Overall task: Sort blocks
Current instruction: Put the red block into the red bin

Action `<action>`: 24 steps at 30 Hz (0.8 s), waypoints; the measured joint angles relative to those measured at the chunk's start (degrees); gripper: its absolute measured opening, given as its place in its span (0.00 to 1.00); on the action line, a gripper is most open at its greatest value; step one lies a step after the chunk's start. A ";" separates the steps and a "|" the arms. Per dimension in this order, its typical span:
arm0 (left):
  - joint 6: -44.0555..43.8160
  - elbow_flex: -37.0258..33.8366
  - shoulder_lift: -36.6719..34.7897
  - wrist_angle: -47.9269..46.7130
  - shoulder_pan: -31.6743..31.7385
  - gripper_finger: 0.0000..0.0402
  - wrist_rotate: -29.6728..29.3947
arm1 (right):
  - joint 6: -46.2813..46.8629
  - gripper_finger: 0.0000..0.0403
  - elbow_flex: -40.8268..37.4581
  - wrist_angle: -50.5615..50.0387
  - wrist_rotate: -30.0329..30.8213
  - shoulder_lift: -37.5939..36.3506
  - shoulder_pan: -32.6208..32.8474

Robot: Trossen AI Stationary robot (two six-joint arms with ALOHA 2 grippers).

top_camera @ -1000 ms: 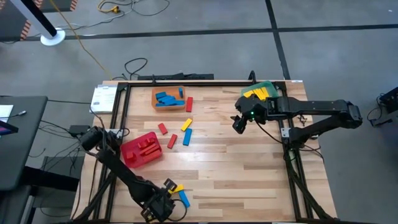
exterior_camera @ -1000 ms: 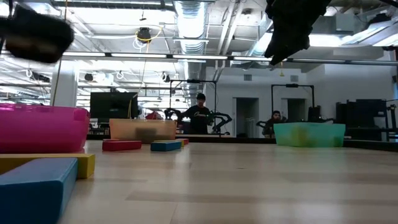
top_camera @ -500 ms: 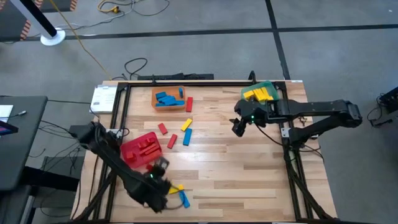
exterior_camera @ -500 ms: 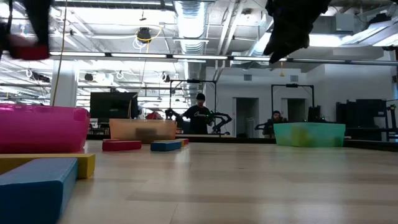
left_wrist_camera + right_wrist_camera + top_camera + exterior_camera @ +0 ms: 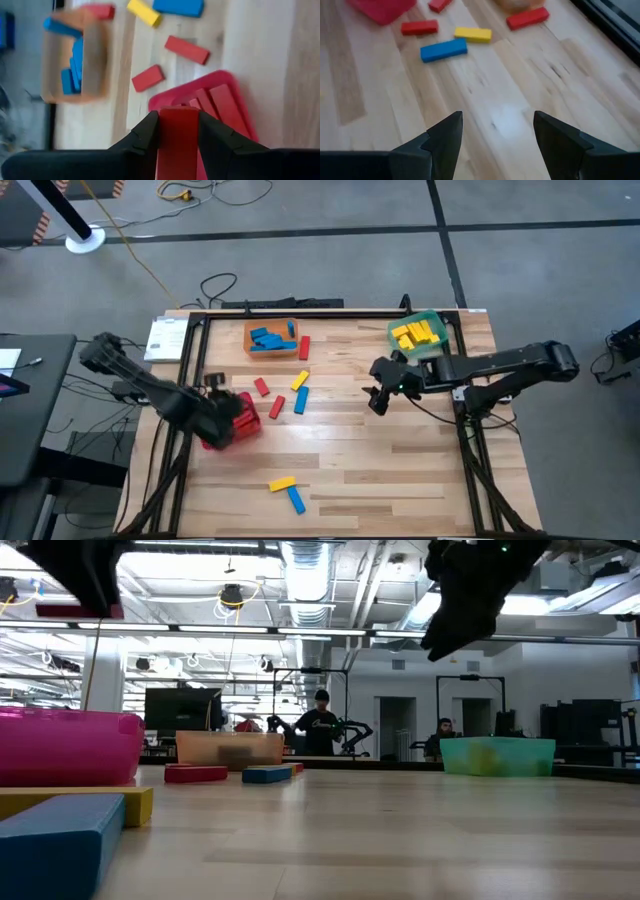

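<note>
Your sort is well under way but not finished.

Done so far: the orange bin (image 5: 271,338), upper centre of the high view, holds several blue blocks (image 5: 267,338). The green bin (image 5: 437,323), upper right, holds a stack of yellow blocks (image 5: 416,333). The red bin (image 5: 240,425), centre left, already has red blocks lying in it, as the left wrist view shows.

In hand: your left tool (image 5: 177,131) is closed on a red block (image 5: 177,140) and hangs over the red bin (image 5: 235,107). I judge this block is about to be dropped there; it is not yet released.

Left on the desk (image 5: 400,460):
- one red block (image 5: 305,347) just beside the orange bin, to its right;
- a loose group at centre frame: red (image 5: 262,387), red (image 5: 277,407), yellow (image 5: 299,380) and blue (image 5: 300,401);
- a yellow block (image 5: 282,483) and a blue block (image 5: 296,499) near the bottom edge, touching or nearly so.

That makes seven blocks outstanding, plus the one held.

Your right tool (image 5: 376,395) hovers right of centre, above bare desk. Its fingers (image 5: 445,137) stand wide apart with nothing between them. From the right wrist view it faces the centre group, so I judge one of those blocks is its likely next pick.
</note>
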 joint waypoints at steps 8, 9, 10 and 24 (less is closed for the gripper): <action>-6.94 -14.84 -14.74 8.76 6.46 0.25 0.75 | -4.09 0.65 -0.45 10.51 -0.89 6.02 3.73; -7.05 -16.31 -16.01 10.19 7.11 0.25 1.39 | -5.09 0.65 -0.45 12.31 -1.86 7.11 4.15; -7.09 -17.60 -17.09 11.66 7.73 0.25 1.81 | -5.89 0.65 -0.45 13.96 -2.62 8.12 4.48; -4.66 -27.31 -20.47 20.87 13.61 0.30 8.65 | -13.28 0.65 -0.36 33.68 -7.15 20.63 5.09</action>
